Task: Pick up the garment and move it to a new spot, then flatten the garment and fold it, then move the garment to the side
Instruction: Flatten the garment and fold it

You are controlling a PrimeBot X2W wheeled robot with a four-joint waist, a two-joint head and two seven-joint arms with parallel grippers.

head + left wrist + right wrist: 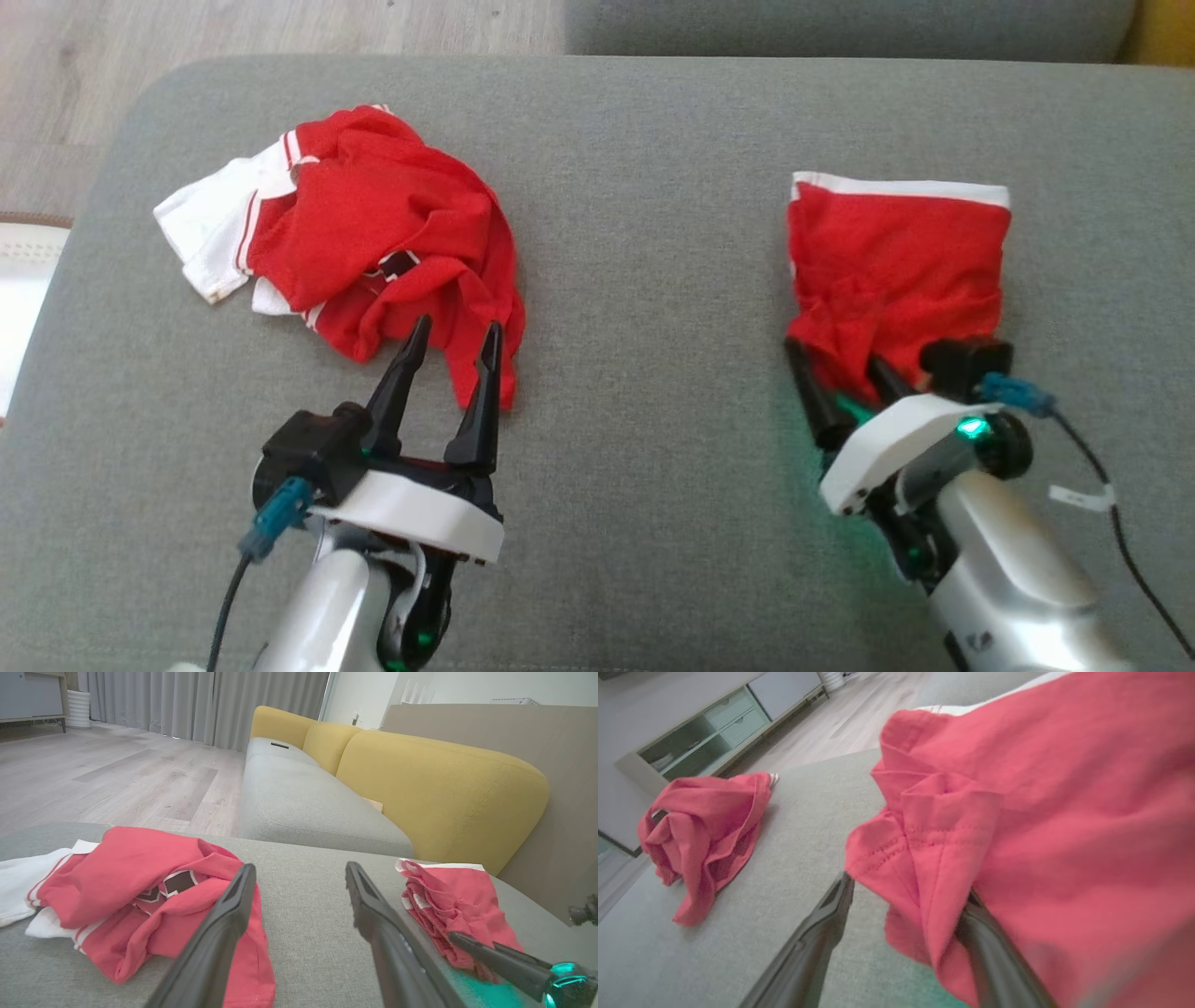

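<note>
While the right claw [836, 359] gaped against the folded garment [896, 261] toward the cushion's [653, 280] right edge, the left claw [458, 324] (also wide) hovered.

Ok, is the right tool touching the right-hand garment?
Touching. The right wrist view shows the right-hand garment draped over one finger of the right tool, whose fingers stand apart.

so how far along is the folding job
Partly done: one red garment lies folded at the right of the cushion. In hand: nothing gripped; the right gripper is open at its near edge, cloth over one finger. Left to do: the crumpled shirt is neither flattened nor folded; the open left gripper hovers at its hem.
</note>
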